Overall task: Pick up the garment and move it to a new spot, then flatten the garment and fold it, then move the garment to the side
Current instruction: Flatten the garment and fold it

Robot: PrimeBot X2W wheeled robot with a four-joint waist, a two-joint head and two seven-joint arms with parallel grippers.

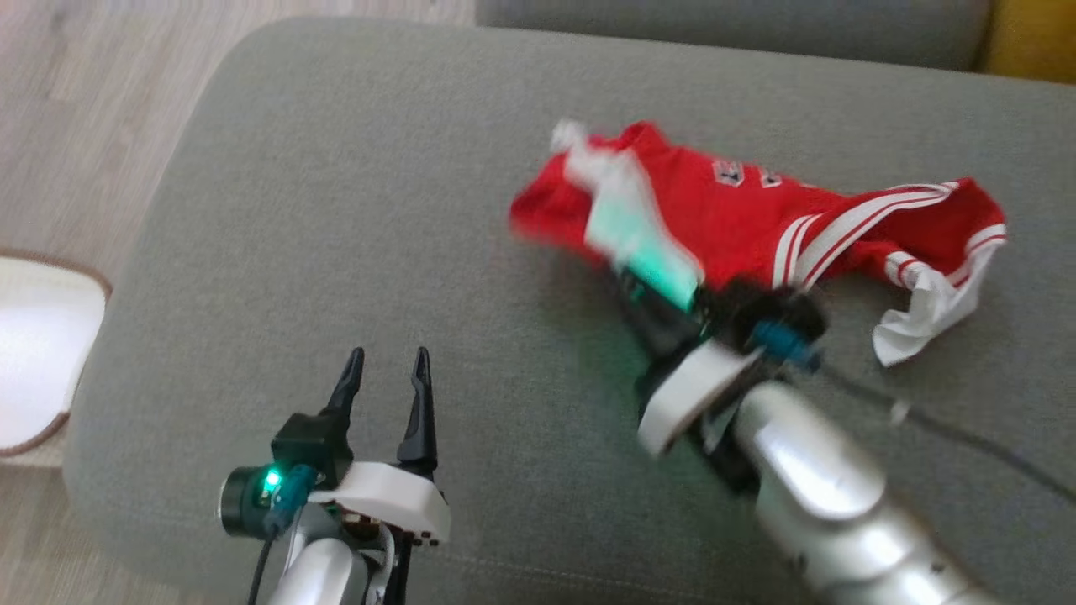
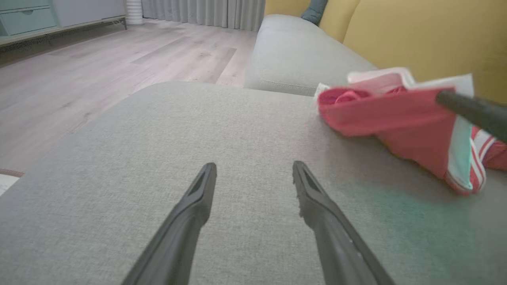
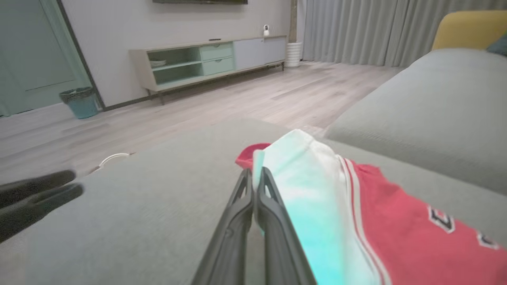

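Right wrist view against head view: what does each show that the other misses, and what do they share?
Right wrist, not head: the sideboard, bin and curtains. Head, not right wrist: the white flap at the far end of the red garment, and a black cable. Both: that garment on the grey sofa, the right gripper with fingers shut on its white edge.

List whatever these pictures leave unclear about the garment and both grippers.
Head view: the garment is motion-blurred at its left end, and its printed marks are unreadable.
Right wrist view: the right gripper is shut at the pale hem; its fingers hide how much cloth is pinched.
Left wrist view: the right edge cuts off the garment's far end.
Right wrist view: the left gripper is blurred and cut by the left edge.
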